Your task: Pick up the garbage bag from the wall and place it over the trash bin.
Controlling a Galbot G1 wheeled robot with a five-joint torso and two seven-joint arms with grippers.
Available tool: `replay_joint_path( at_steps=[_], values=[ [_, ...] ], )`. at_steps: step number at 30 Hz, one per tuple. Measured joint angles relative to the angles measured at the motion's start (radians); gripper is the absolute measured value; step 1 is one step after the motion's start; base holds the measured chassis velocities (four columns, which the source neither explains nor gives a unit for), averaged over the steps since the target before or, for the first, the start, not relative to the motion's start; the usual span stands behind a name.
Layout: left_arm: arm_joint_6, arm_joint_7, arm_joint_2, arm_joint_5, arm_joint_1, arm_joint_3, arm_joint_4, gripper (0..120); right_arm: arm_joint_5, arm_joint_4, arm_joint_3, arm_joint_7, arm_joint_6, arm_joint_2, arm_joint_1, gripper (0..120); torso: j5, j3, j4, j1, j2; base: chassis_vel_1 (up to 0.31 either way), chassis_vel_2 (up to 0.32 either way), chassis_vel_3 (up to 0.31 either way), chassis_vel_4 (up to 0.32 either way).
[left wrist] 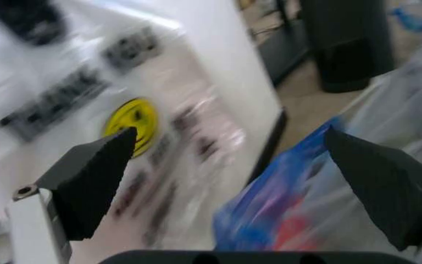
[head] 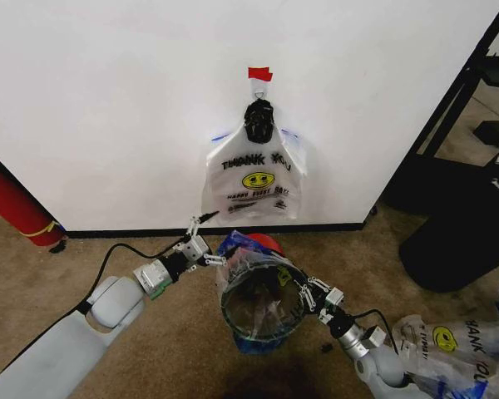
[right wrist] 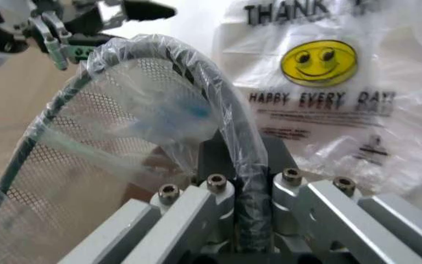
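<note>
Several spare bags (head: 453, 345) lie beside the right gripper (head: 306, 293).

Garbage bag (head: 254, 283) lining trash bin (head: 262, 320)

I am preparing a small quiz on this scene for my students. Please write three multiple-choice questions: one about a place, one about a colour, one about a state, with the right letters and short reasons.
1. Where does the printed garbage bag hang?
A. on a hook on the wall
B. on the red cylinder
C. on the black shelf

2. What colour is the tape piece above the hook?
A. blue
B. red
C. green

3. What is the state of the right gripper?
A. open above the floor
B. shut on the bag-covered rim of the trash bin
C. shut on the wall bag

Answers:
1 A, the bag hangs from the small hook on the white wall.
2 B, the tape is red.
3 B, the right wrist view shows its fingers clamping the rim.
</note>
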Motion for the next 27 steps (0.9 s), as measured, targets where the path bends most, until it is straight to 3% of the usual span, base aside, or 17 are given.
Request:
replay_joint_path(
  at_steps=[7, 11, 18, 27],
  values=[
    [0.003, 0.090, 0.000, 0.014, -0.092, 0.058, 0.048, 100, -0.075, 0.002, -0.007, -0.005, 0.013, -0.013, 0.022, 0, -0.0002, 0.000, 0.0000, 0.000, 0.000, 0.000, 0.000, 0.000, 0.000],
    [0.005, 0.173, 0.025, 0.005, -0.215, 0.121, 0.115, 100, -0.112, -0.011, -0.003, -0.021, 0.026, -0.026, 0.036, 0, -0.0001, 0.000, -0.0002, 0.000, 0.000, 0.000, 0.000, 0.000, 0.000],
    [0.005, 0.292, 0.025, 0.003, -0.275, 0.141, 0.154, 100, -0.131, -0.018, 0.004, -0.034, 0.033, -0.032, 0.057, 0, -0.0002, 0.000, 0.0002, 0.000, 0.000, 0.000, 0.000, 0.000, 0.000],
    [0.008, 0.353, 0.001, 0.011, -0.321, 0.168, 0.182, 100, -0.152, -0.021, 0.010, -0.052, 0.036, -0.044, 0.077, 0, 0.0000, 0.000, 0.0001, 0.000, 0.000, 0.000, 0.000, 0.000, 0.000]
  ],
)
